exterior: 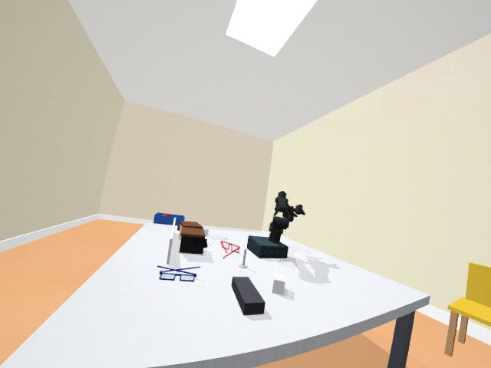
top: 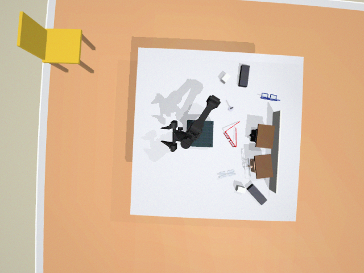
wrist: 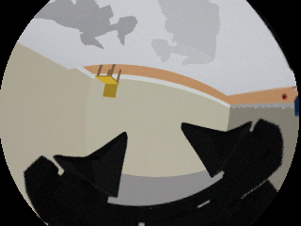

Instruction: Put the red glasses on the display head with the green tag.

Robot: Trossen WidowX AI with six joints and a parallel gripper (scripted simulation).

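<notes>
The red glasses lie on the white table between the robot base and the heads, with their temples unfolded. One display head is black with a brown top. The other head has a brown top and a tan face, and stands beside it. Both face the robot side. I cannot make out a green tag on either. My gripper is open and empty, raised on the side of the base away from the heads.
A thin upright panel stands behind the heads. Blue glasses, a small post, dark cases and white blocks lie around. Pale glasses lie near the tan-faced head.
</notes>
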